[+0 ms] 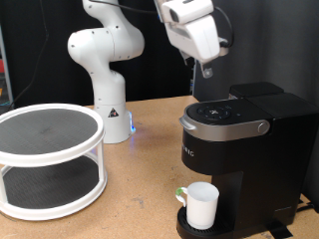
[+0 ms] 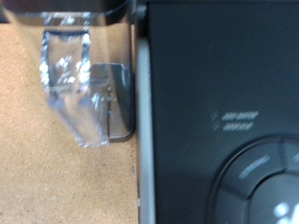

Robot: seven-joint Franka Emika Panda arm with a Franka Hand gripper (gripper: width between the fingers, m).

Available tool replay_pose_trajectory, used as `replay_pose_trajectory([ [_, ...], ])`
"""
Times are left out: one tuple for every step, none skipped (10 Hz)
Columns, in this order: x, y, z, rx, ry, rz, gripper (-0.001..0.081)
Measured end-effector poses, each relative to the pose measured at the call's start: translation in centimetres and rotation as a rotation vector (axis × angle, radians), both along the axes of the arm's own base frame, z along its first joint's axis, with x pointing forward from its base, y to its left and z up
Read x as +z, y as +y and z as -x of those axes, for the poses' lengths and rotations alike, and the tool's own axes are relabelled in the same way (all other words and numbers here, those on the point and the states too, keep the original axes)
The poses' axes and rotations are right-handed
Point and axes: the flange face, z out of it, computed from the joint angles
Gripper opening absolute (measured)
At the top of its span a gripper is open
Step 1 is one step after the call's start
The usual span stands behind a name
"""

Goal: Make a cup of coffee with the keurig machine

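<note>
The keurig machine (image 1: 244, 139) stands on the wooden table at the exterior view's right, its lid down and its silver-rimmed button panel (image 1: 221, 113) on top. The cup (image 1: 202, 204), a white mug, stands on the round drip tray (image 1: 187, 228) under the spout. My gripper (image 1: 206, 70) hangs in the air just above the machine's top, over the button panel, touching nothing. The wrist view looks down on the machine's black top (image 2: 215, 84), with the button panel (image 2: 266, 187) at one corner. Nothing shows between the fingers.
A white two-tier round rack (image 1: 48, 159) stands on the table at the exterior view's left. The arm's white base (image 1: 108, 100) rises behind it. The wrist view shows a clear plastic part (image 2: 75, 93) beside the machine and bare wooden table (image 2: 37, 177).
</note>
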Motion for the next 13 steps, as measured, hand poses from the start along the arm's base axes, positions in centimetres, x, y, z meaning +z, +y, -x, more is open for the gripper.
replay_pose_trajectory([
  [0.8,0.6,-0.8,-0.014,0.007,0.006,0.0805],
  [1.4,1.1,-1.7,-0.032,0.021,0.008,0.0805],
  [1.8,1.6,-2.8,-0.057,0.029,0.009,0.0805],
  [1.5,1.9,-3.9,-0.071,0.047,0.012,0.0805],
  [1.5,1.9,-3.9,-0.064,0.046,0.013,0.0805],
  [1.3,1.8,-3.7,-0.030,0.052,0.038,0.0805],
  [1.2,1.8,-3.5,0.005,0.058,0.078,0.0805],
  [1.3,1.9,-3.4,0.028,0.060,0.114,0.0805],
  [1.5,2.1,-3.5,0.037,0.062,0.124,0.0805],
  [1.8,2.2,-3.8,0.039,0.062,0.125,0.0805],
  [2.0,2.3,-4.1,0.036,0.059,0.124,0.0805],
  [2.3,2.4,-4.4,0.028,0.055,0.123,0.0805],
  [2.4,2.4,-4.8,0.015,0.049,0.123,0.0805],
])
